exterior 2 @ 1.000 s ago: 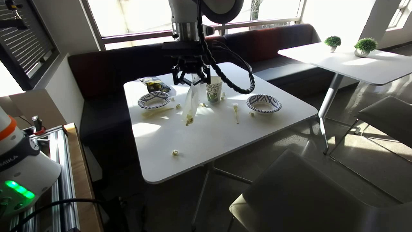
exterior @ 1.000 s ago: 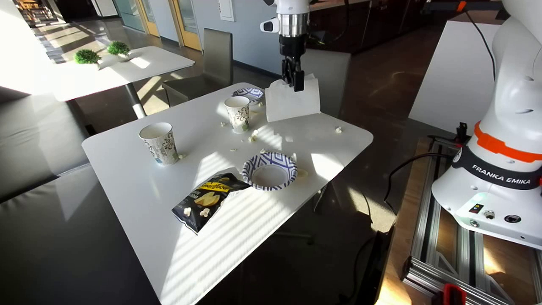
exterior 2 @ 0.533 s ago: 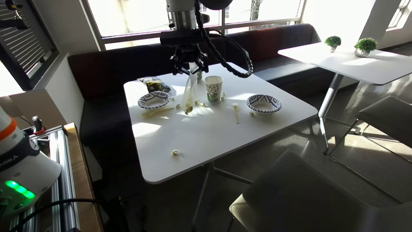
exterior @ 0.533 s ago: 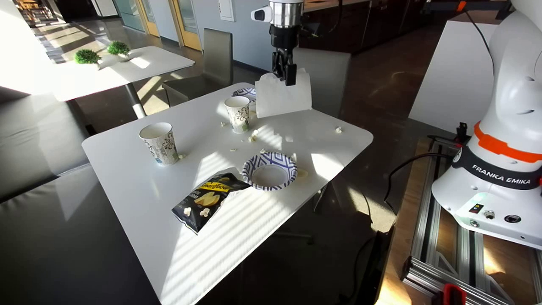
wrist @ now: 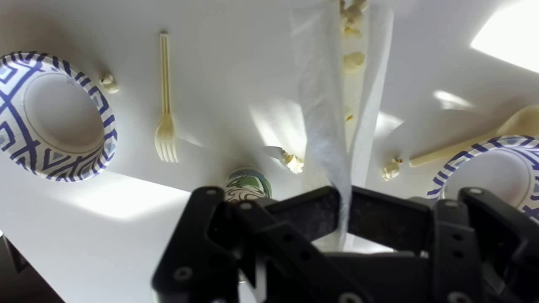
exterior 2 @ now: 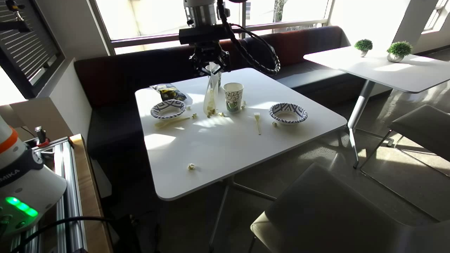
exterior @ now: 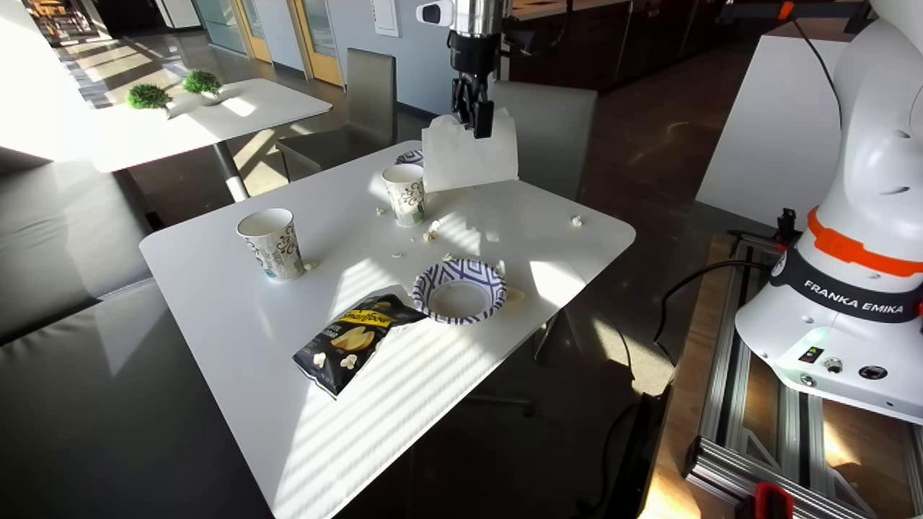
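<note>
Sunlight falls through windows (exterior 2: pixel 154 21) into a lounge with a long, dark upholstered bench (exterior 2: pixel 123 70), and before it stands a smooth white table (exterior 2: pixel 225 154) with rounded corners. Above the tabletop hangs a black, jointed metal gripper (wrist: pixel 345 212), its fingertips pinching the top of a thin white paper pouch (exterior: pixel 472 162). The pouch is flat, crinkled and slightly see-through, ragged along its upper edge, with popcorn (wrist: pixel 353 61) between its walls; whether its lower edge touches the table is hard to tell. A shiny black snack bag (exterior: pixel 350 342) lies flat. Two round paper bowls (wrist: pixel 63 113) have fluted rims and blue geometric bands. Two paper cups (exterior: pixel 270 249) with scrolled prints stand upright. A pale yellow fork (wrist: pixel 165 97) lies well apart from a spoon-like utensil (wrist: pixel 454 148). Knobbly loose kernels (wrist: pixel 293 163) dot the surface.

Compared with a second ago, gripper and pouch sit higher in both exterior views, and the pouch covers more of the farther bowl (exterior: pixel 409 158); the other tableware stays put.
</note>
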Controlling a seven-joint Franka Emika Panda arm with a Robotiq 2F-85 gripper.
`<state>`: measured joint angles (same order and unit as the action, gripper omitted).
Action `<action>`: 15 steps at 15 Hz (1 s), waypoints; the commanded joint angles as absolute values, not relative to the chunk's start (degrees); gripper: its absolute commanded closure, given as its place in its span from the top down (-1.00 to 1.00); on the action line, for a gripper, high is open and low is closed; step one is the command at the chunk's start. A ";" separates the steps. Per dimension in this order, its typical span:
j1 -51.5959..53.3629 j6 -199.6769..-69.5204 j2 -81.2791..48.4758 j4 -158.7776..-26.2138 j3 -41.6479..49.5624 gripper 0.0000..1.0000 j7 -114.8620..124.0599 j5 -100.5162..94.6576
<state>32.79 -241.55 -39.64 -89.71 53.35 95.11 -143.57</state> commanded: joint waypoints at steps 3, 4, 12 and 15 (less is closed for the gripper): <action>29.47 -242.33 -40.31 -85.05 48.78 -1.00 104.66 -144.22; 29.09 -242.33 -40.28 -85.10 47.97 -1.00 106.91 -144.23; 27.11 -242.34 -39.76 -82.07 45.55 -1.00 116.62 -144.21; 26.30 -242.34 -39.51 -80.94 45.09 -1.00 120.55 -144.22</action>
<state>27.76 -241.55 -39.66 -82.76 46.40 116.12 -143.57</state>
